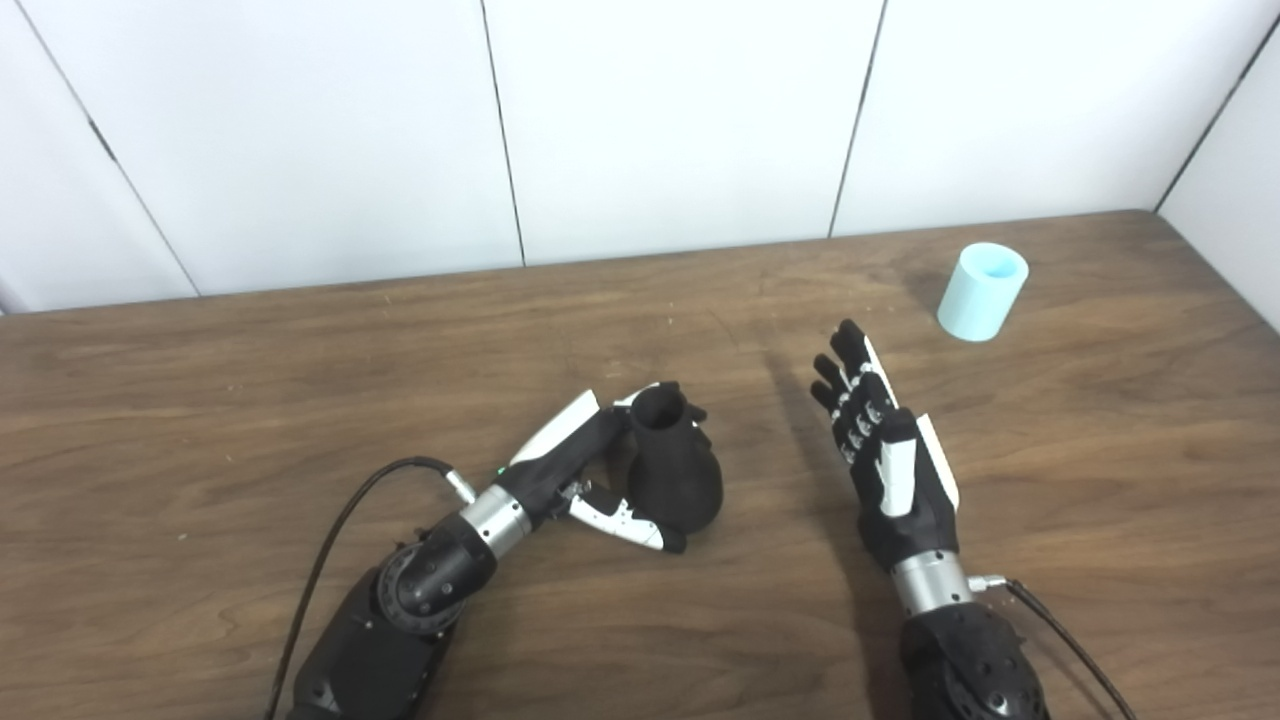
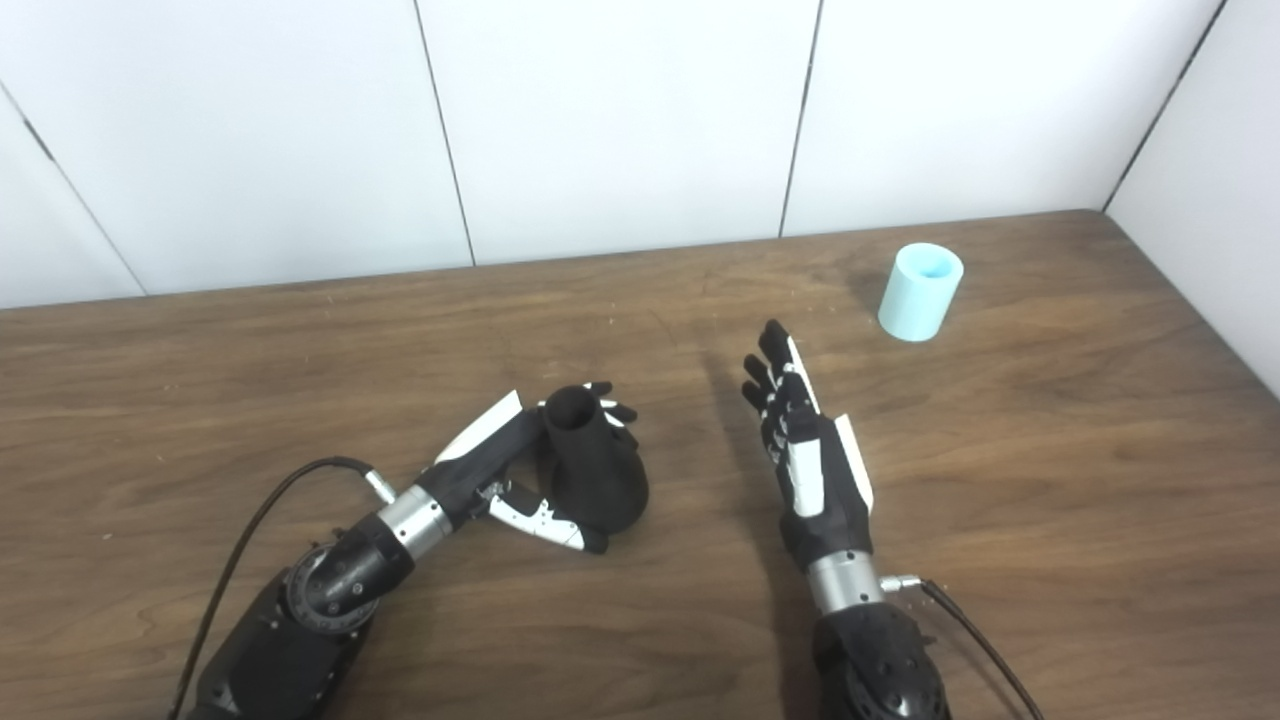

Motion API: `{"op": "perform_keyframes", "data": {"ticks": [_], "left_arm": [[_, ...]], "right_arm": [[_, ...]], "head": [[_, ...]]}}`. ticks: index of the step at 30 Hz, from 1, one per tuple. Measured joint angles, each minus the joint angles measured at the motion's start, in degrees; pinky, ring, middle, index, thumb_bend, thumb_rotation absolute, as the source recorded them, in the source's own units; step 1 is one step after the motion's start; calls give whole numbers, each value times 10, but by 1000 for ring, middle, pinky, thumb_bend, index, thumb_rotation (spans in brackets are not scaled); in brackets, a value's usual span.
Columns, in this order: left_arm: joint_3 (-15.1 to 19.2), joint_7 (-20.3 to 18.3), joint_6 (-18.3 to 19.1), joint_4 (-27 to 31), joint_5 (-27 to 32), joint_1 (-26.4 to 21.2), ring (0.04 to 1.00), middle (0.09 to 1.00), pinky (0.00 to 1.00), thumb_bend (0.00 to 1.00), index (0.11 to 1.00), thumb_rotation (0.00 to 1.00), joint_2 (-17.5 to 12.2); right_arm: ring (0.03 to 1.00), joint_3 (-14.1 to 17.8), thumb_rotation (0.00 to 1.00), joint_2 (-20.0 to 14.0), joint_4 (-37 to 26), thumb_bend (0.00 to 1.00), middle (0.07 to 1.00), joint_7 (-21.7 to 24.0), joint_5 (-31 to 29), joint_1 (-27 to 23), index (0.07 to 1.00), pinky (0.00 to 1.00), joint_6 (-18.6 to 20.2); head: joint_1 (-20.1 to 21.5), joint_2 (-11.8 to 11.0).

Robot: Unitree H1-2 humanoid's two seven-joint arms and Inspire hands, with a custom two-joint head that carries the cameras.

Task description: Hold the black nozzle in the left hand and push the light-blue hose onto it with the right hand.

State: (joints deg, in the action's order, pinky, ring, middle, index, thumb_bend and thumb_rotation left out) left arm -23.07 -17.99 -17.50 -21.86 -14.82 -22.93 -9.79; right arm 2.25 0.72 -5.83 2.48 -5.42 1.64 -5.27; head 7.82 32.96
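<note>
The black nozzle (image 1: 672, 462) is matte and bell-shaped, broad at its base and narrowing to an open round mouth at the top, standing roughly upright near the table's middle. The light-blue hose (image 1: 982, 291) is a short hollow cylinder, standing on end, tilted slightly, well apart toward the far right corner.

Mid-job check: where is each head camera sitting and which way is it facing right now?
Left eye view: on the head, looking down at the table; both arms rise from the bottom edge.
Right eye view: beside it, a little to the right, same downward aim; same arms.
Shared: left hand around the nozzle, open right hand, hose standing far right.
</note>
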Motion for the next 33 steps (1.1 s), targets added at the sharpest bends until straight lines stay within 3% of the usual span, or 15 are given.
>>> {"op": "perform_keyframes", "data": {"ticks": [33], "left_arm": [[-27, 54, 15, 18, -64, 7, 996, 817, 1000, 522, 480, 66, -6]], "right_arm": [[975, -4, 1000, 0, 1, 733, 1000, 0, 0, 0, 1000, 957, 0]], "head": [[4, 4]]}}
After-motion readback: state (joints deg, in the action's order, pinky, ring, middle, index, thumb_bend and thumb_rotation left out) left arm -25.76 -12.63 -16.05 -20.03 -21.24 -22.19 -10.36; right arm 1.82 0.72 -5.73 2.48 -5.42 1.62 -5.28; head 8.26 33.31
